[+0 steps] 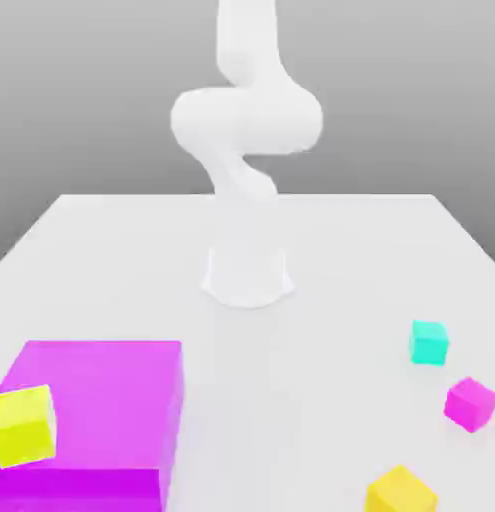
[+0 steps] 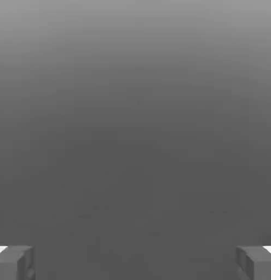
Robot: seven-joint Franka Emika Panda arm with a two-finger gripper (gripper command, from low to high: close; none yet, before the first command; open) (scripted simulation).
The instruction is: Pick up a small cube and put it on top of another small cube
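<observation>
The jaws (image 2: 135, 263) stand wide apart, their two dark grey fingertips (image 2: 22, 263) well separated in the hand view, with nothing between them but a plain grey backdrop that pales toward one edge of the picture. Small patches of white lie just beside the fingertips. In the exterior view the white arm (image 1: 248, 120) rises from its flared base (image 1: 248, 275), which sits near the middle of the pale bench (image 1: 291, 400), and its upper part runs out over the top edge of the picture. Toward the exterior view's right, well apart from the base, the small cyan cube (image 1: 429, 343) rests on the bench. Near it, lower in the picture and further to the right, is the small magenta cube (image 1: 470, 404), turned so that one corner points forward; the two do not touch, and nothing is on top of either. Below these, a yellow-orange cube (image 1: 401, 492) is cut by the bottom edge. On the exterior view's left lies a large, flat-topped magenta block (image 1: 101, 400), with a bright yellow cube (image 1: 24, 426), slightly tilted, overlapping its left part in the picture.
</observation>
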